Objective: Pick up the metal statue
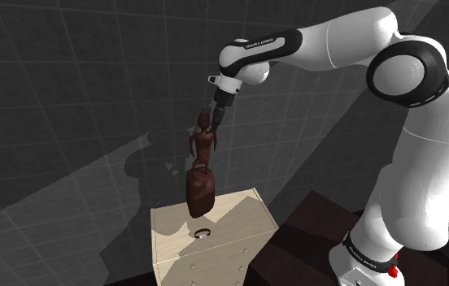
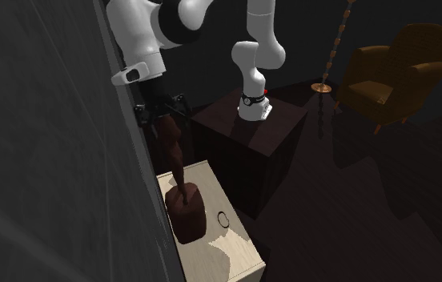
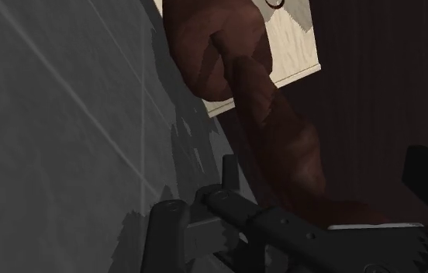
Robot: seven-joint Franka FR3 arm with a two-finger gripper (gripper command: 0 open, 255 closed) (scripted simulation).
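The black tool [image 1: 214, 114] was open around the narrow upper end of the dark brown statue [image 1: 201, 191], not yet gripping it, beside the grey tiled wall [image 1: 68, 122]. The statue's broad base was at the wall-side edge of the pale wooden dresser [image 1: 243, 213], though whether it rested on the top or hung just clear of it could not be told. A small ring [image 1: 203, 235] lay on the same top just beside the base, toward the front edge, and the arm's dark stand [image 2: 247, 140] stood next to the dresser.
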